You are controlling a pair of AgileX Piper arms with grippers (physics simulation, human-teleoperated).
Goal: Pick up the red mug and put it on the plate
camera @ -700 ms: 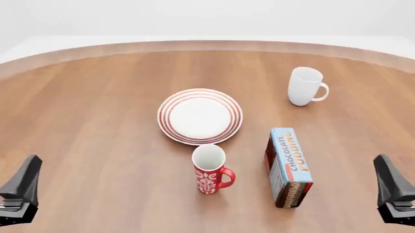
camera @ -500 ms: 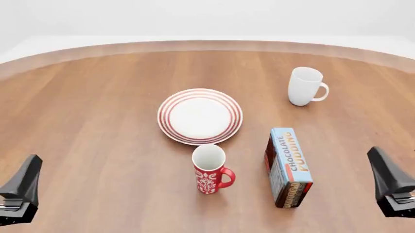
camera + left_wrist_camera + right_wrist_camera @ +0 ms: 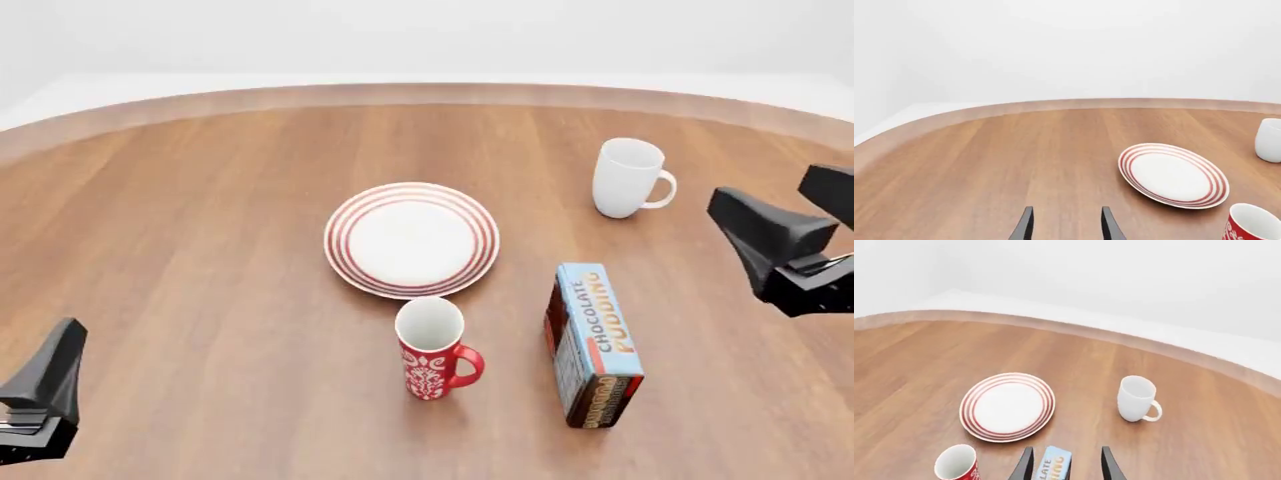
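The red mug (image 3: 430,350) stands upright on the table with its handle to the right, just in front of the plate (image 3: 411,240). The plate is bare. The mug also shows in the left wrist view (image 3: 1253,225) and the right wrist view (image 3: 957,463), as does the plate (image 3: 1173,175) (image 3: 1007,406). My left gripper (image 3: 47,385) is at the near left edge, far from the mug, open and empty (image 3: 1066,230). My right gripper (image 3: 774,215) hangs over the right side, above and right of the mug, open and empty (image 3: 1066,467).
A plain white mug (image 3: 625,177) stands at the far right, close to my right gripper. A chocolate pudding box (image 3: 595,343) stands on edge just right of the red mug, also seen in the right wrist view (image 3: 1052,469). The round wooden table (image 3: 200,220) curves away at the back.
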